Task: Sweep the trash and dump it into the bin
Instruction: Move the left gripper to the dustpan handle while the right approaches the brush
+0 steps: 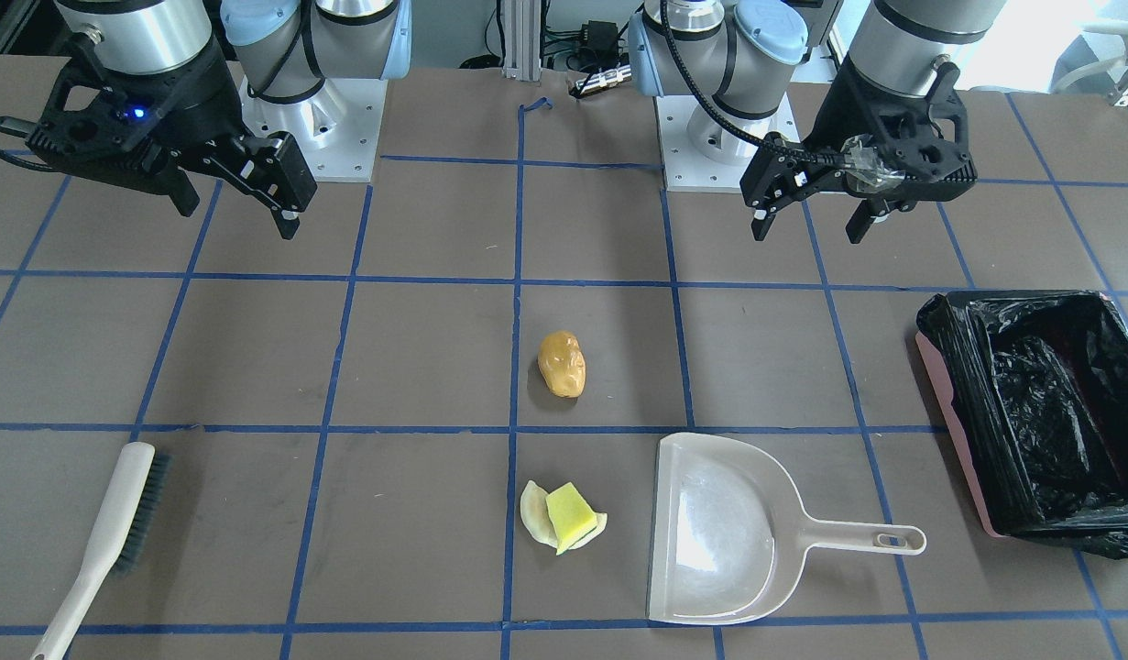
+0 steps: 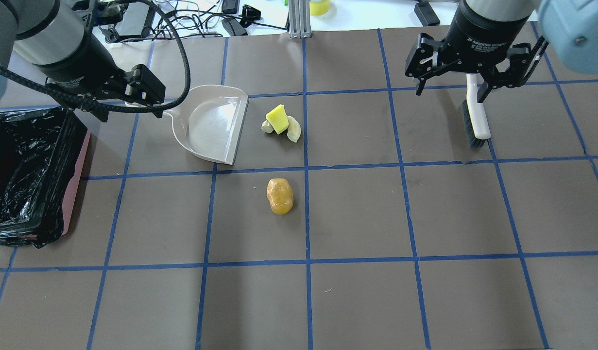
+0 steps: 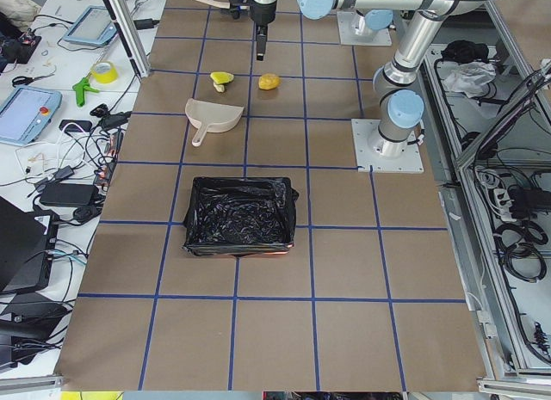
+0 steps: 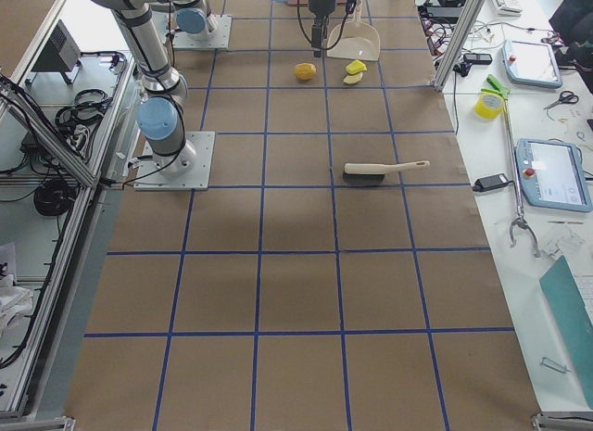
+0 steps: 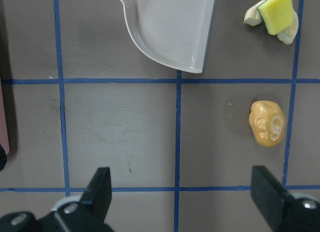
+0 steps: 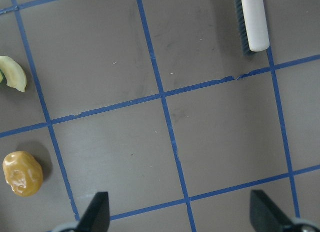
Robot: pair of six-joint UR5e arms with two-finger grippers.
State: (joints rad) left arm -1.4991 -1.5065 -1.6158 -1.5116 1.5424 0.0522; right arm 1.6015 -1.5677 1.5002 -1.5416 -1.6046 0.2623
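The trash lies mid-table: a yellow-brown potato-like lump (image 1: 562,364) (image 2: 280,196), and a yellow sponge block (image 1: 570,516) (image 2: 278,118) resting on a pale beige curved piece (image 1: 532,509) (image 2: 294,130). The pink bin (image 1: 950,423) (image 2: 78,177), lined with a black bag, stands at the table's end on my left. My left gripper (image 1: 806,234) (image 2: 131,109) hovers open and empty near the bin and the dustpan handle. My right gripper (image 1: 238,215) (image 2: 450,93) hovers open and empty over bare table. The left wrist view shows the lump (image 5: 267,123) off to the right.
A beige dustpan (image 1: 719,532) (image 2: 211,124) lies empty beside the sponge, its mouth facing the trash. A white-handled brush (image 1: 114,532) (image 2: 473,116) lies flat on my right side. Blue tape lines grid the brown table.
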